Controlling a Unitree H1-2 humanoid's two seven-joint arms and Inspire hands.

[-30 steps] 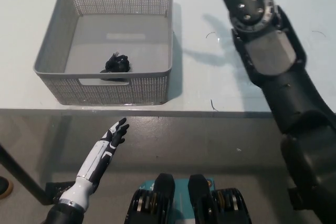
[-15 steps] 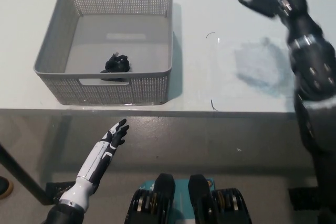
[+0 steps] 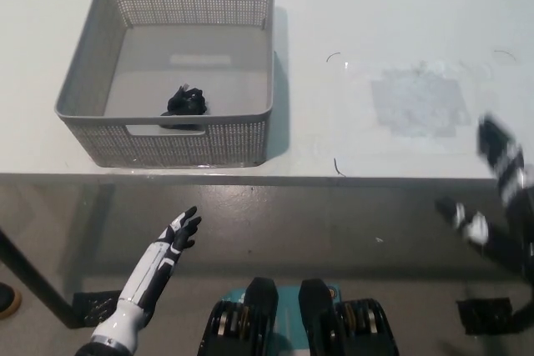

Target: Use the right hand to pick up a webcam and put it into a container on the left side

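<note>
A small black webcam [image 3: 184, 102] lies on the floor of the grey perforated basket [image 3: 100, 60], near its front wall, at the left of the white table. My black right hand [image 3: 501, 198] is blurred at the far right, across the table's front edge, with fingers spread and nothing in it. My white left hand [image 3: 175, 235] rests open at the lower left, below the table edge, fingers apart.
The white table [image 3: 392, 39] carries a pale scuffed patch [image 3: 417, 102] at the right. A few thin dark marks [image 3: 338, 166] lie on its top. Grey floor shows below the table.
My right arm has swung down from over the table's right side to its front edge. The left hand has sunk slightly. The webcam stays in the basket.
</note>
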